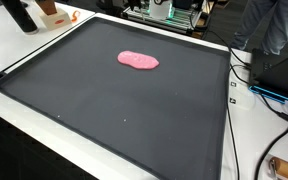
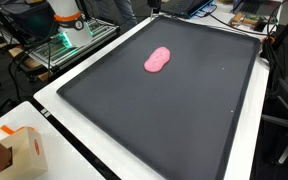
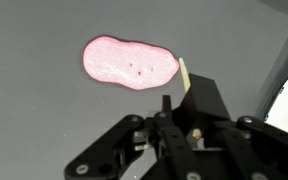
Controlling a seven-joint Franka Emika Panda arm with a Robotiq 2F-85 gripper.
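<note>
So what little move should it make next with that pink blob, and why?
Probably come down and a touch forward, toward the pink blob. In the wrist view it lies flat on the dark mat, just beyond the fingers and apart from them. In both exterior views the blob lies alone on the mat with no fingers near it, so they seem to be well above it.

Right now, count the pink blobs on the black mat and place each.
1. The pink blob lies on the black mat, just beyond the gripper in the wrist view. None looks hidden.
</note>
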